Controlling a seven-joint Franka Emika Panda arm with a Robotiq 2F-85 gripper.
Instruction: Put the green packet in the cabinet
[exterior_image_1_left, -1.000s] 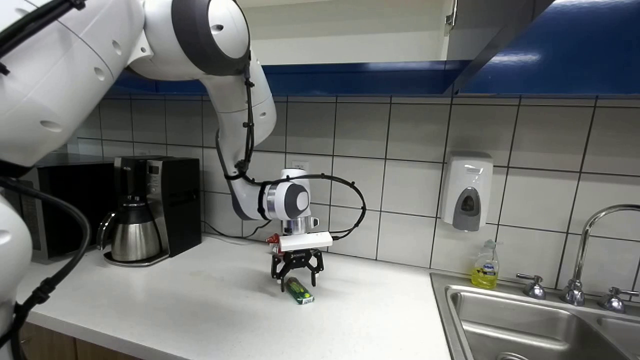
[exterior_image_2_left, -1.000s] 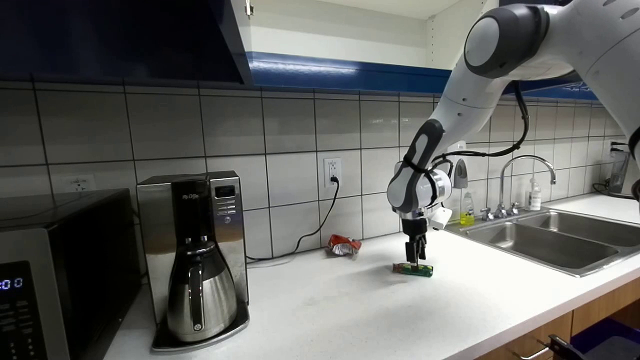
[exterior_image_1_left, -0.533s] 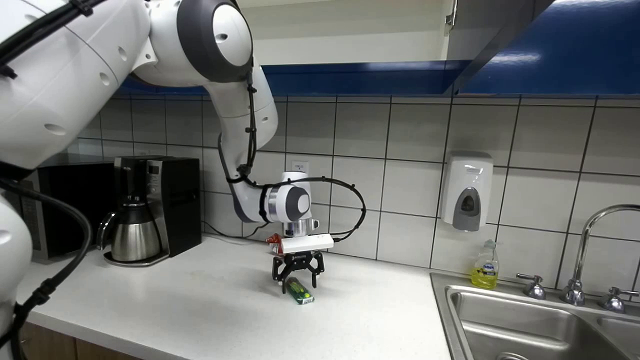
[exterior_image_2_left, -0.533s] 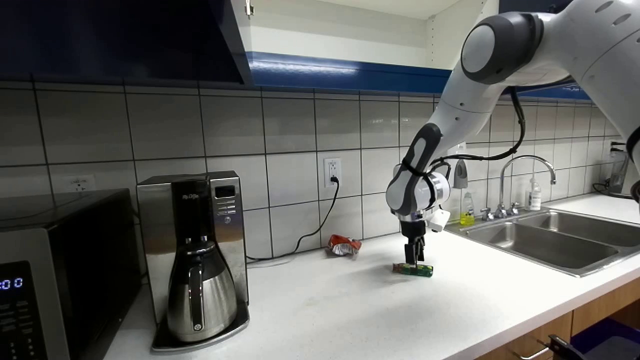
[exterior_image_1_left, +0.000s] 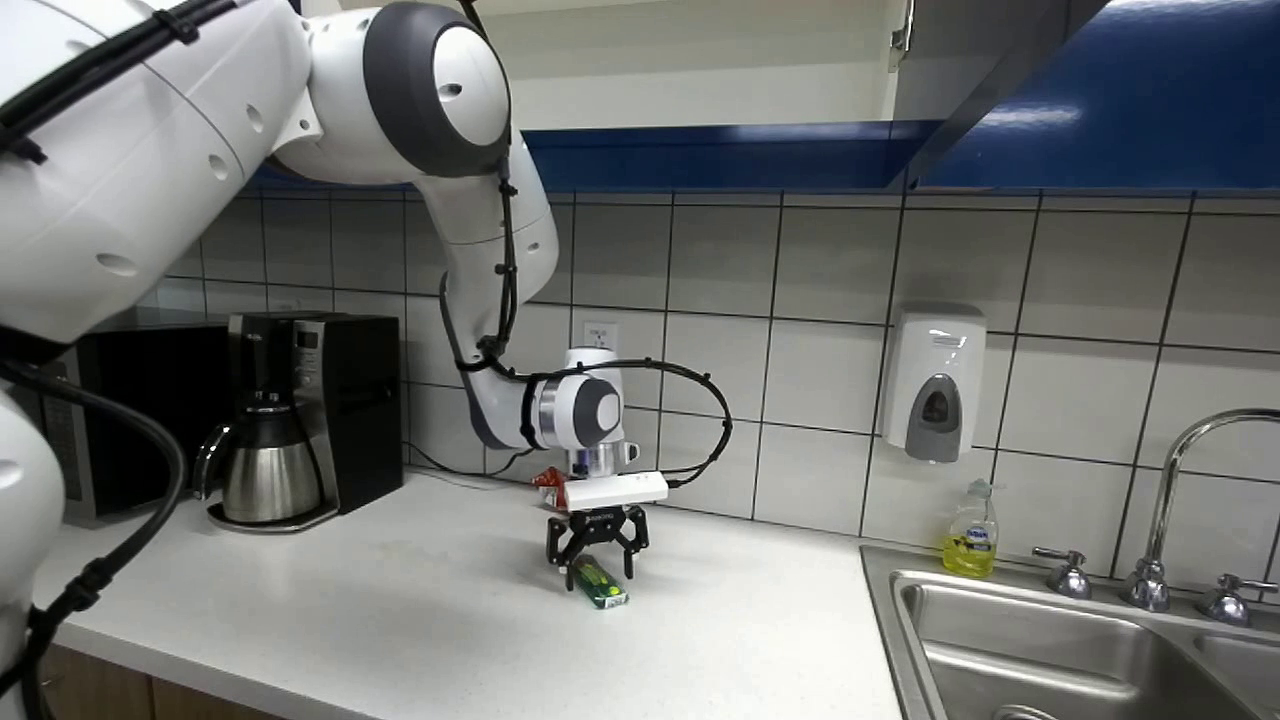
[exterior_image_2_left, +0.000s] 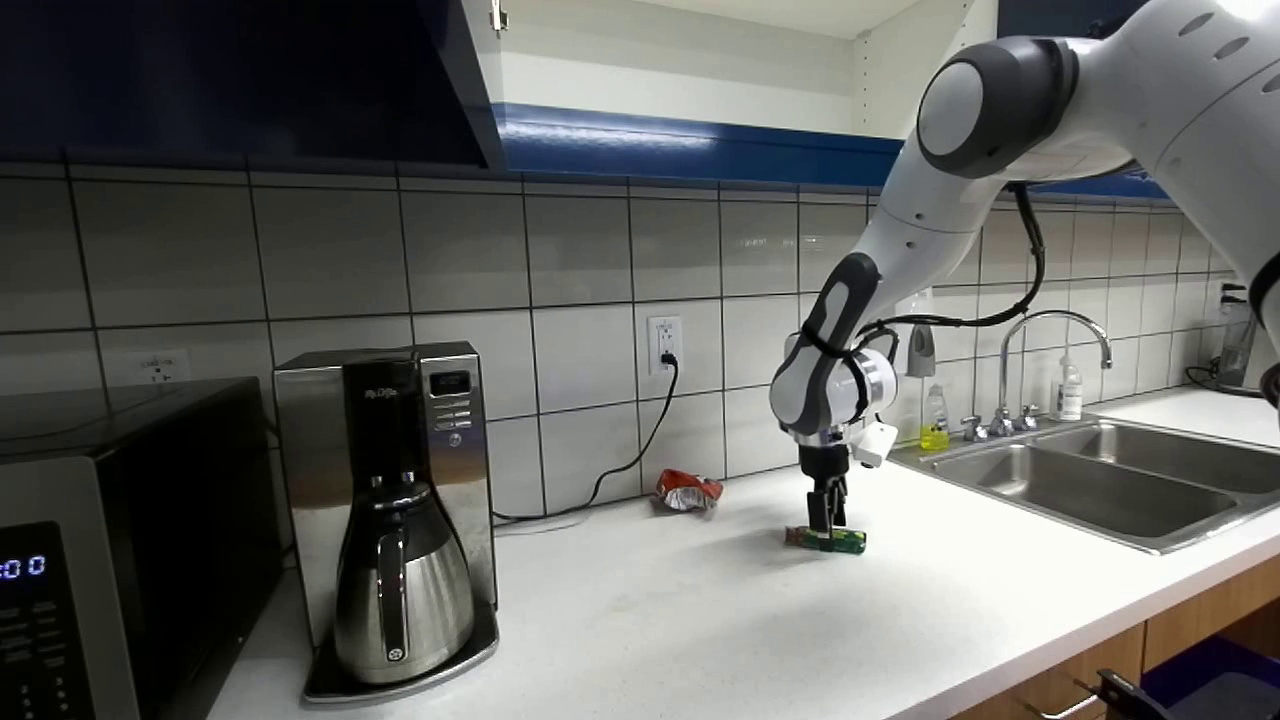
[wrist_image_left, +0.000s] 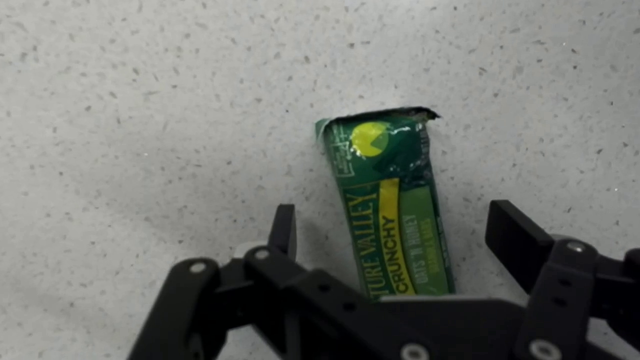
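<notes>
The green packet (exterior_image_1_left: 603, 590) lies flat on the white counter in both exterior views (exterior_image_2_left: 848, 541). In the wrist view the packet (wrist_image_left: 392, 200) lies lengthwise between the two fingers, its near end hidden behind the gripper body. My gripper (exterior_image_1_left: 600, 578) is low over the packet, pointing down, fingers apart on either side of it. In the wrist view there is a gap between each finger of the gripper (wrist_image_left: 393, 212) and the packet. The wall-hung cabinet (exterior_image_1_left: 720, 155) with dark blue edge and white interior stands open above; it also shows in an exterior view (exterior_image_2_left: 690, 145).
A crumpled red packet (exterior_image_2_left: 688, 492) lies near the tiled wall. A coffee maker (exterior_image_2_left: 460, 530) and a microwave (exterior_image_2_left: 150, 480) stand on one side. A sink (exterior_image_1_left: 885, 620) and soap bottle (exterior_image_1_left: 968, 535) are on the other. An open blue cabinet door (exterior_image_1_left: 1110, 120) juts out overhead.
My gripper has come down a little, and its fingers are now lower beside the green packet. The packet has not moved and the fingers stay apart.
</notes>
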